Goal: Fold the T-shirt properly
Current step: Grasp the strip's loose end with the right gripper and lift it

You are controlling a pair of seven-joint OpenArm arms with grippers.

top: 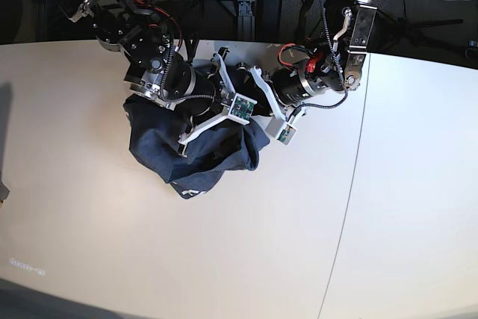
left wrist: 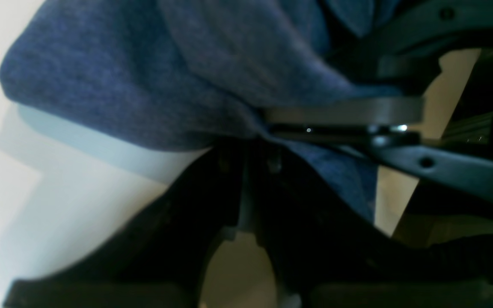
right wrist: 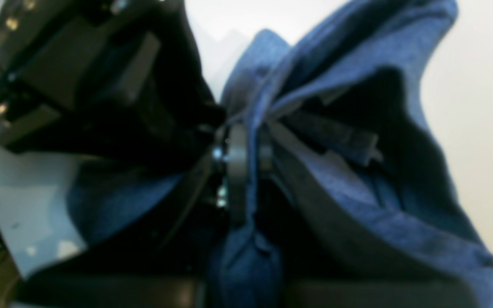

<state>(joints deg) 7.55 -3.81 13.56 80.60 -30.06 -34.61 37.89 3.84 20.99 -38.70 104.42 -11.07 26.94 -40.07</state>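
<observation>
While both arms meet over the far middle of the table, the T-shirt hangs bunched between and below them, its lower folds resting on the white top. The left gripper pinches a fold of blue cloth between its flat jaws, with more fabric heaped above it. The right gripper is pressed together on a thin gather of shirt, cloth billowing out to its side and dropping beneath it. The two pincers sit near each other.
</observation>
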